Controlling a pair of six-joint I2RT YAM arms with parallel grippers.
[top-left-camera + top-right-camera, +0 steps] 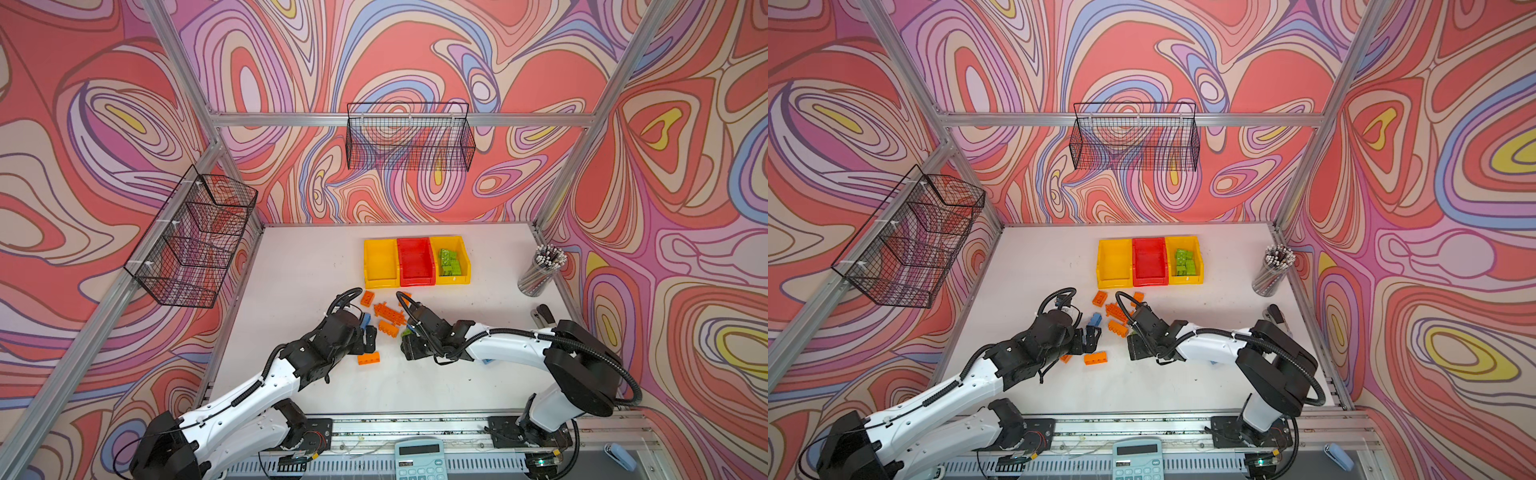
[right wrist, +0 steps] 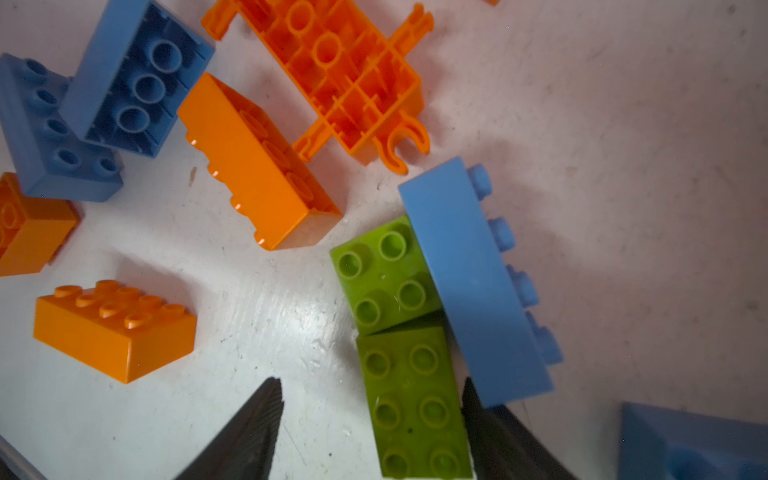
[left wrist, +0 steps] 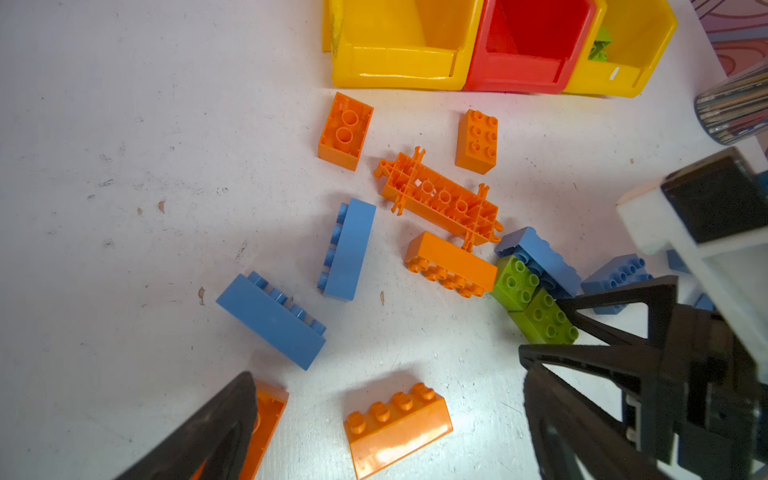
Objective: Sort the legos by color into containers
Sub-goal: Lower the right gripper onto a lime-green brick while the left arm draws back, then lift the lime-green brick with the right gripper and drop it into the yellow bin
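Clutter, blue brick (image 2: 478, 282) beside green brick (image 2: 415, 407), right end effector (image 2: 370, 382) astride, left end effector (image 3: 384, 365), both released.

Both top views are bright and evenly lit from above. In the right wrist view, glare whitens the tabletop (image 2: 291, 316) just ahead of the right tool (image 2: 370, 386), whose fingers (image 2: 249, 436) are out of focus. The orange brick (image 3: 397, 428) within the left tool (image 3: 384, 365) shines; shadows everywhere are soft
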